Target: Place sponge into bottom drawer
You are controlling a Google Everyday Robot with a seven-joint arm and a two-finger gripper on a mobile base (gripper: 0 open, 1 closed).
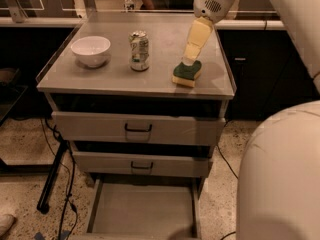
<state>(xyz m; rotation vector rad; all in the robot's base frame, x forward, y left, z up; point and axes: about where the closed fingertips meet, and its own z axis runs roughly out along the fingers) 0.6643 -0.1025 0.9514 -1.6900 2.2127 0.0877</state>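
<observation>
The sponge (pixel 187 74), dark green on top with a yellow base, lies flat on the cabinet top (pixel 120 76) near its front right corner. My gripper (pixel 192 58) reaches down from the upper right, and its pale yellow tip is well above the sponge's back edge. The bottom drawer (pixel 142 211) is pulled out at floor level, and its flat grey floor is bare.
A white bowl (pixel 91 50) and a drink can (pixel 139 50) stand on the cabinet top, left of the sponge. Two upper drawers with black handles (pixel 138 128) are a little ajar. My arm's white shell (pixel 280 174) fills the right foreground. Cables lie on the floor at the left.
</observation>
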